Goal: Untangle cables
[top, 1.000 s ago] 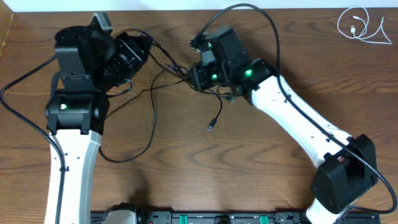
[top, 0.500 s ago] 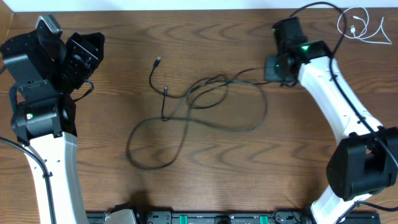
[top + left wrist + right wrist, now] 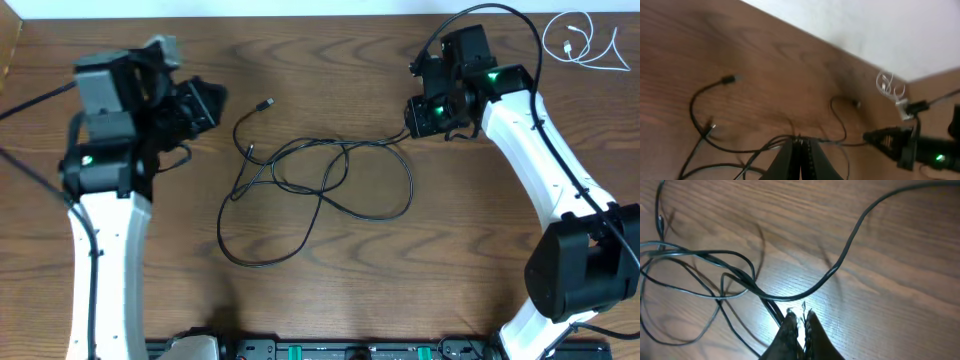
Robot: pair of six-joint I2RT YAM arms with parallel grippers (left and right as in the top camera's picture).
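The black cables [image 3: 340, 145] lie in a loose tangle at the table's middle, with one plug end [image 3: 265, 103] free at the upper left. They also show in the left wrist view [image 3: 729, 79] and the right wrist view [image 3: 700, 253]. My right gripper [image 3: 413, 122] is at the tangle's right end; its jaws [image 3: 801, 314] are pressed together, and two black strands run up to them and vanish behind the left finger. My left gripper [image 3: 208, 104] is shut and empty [image 3: 800, 142], left of the tangle and apart from it. The white cord [image 3: 572, 42] lies coiled at the far right corner and also shows in the left wrist view [image 3: 887, 85].
The wooden table [image 3: 400, 280] ends at a white wall along the back. Thick black leads arc over both arms. A black rail [image 3: 330, 350] runs along the front edge.
My left arm swung left, then back right toward the tangle. My right gripper moved right and down, and the bunched cable spread out into loops.
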